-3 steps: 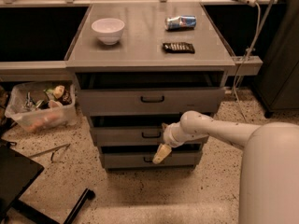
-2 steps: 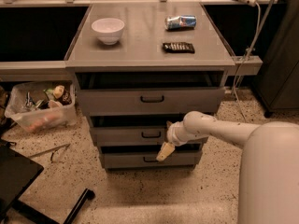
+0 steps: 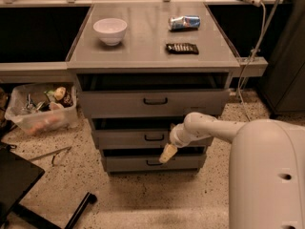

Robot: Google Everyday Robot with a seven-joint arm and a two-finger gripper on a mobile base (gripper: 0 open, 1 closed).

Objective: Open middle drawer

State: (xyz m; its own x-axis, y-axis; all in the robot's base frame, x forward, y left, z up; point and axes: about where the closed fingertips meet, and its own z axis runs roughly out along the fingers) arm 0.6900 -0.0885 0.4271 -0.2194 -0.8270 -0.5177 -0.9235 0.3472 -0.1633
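Clearly the main risk is catching the wrong pull: the hand (image 3: 167,153) hangs low and a little right of centre, in front of the dark gap between the middle drawer (image 3: 121,140) and the bottom drawer (image 3: 128,164). It sits below the middle drawer's loop handle (image 3: 154,137) and just beside the bottom handle (image 3: 153,162). The hand is open. A move made from this height could hook the lower drawer, or scrape the smooth grey front panel and slide off. The loop is small, thin, black and shallow, so I judge that it leaves little room for a misaligned approach. A pull angled sideways along the slanted arm might also bind the tray in its runners. The middle drawer sits under the taller top drawer (image 3: 114,104), and a shadowed slot shows above its flat, matte, low front. The hand's tip looks cream and rounded against the white, glossy arm (image 3: 209,127). On the grey bench (image 3: 143,56) above stand a white bowl (image 3: 110,30), a lying can (image 3: 184,22) and a flat black object (image 3: 181,47). A hard jolt to the cabinet could roll the can.
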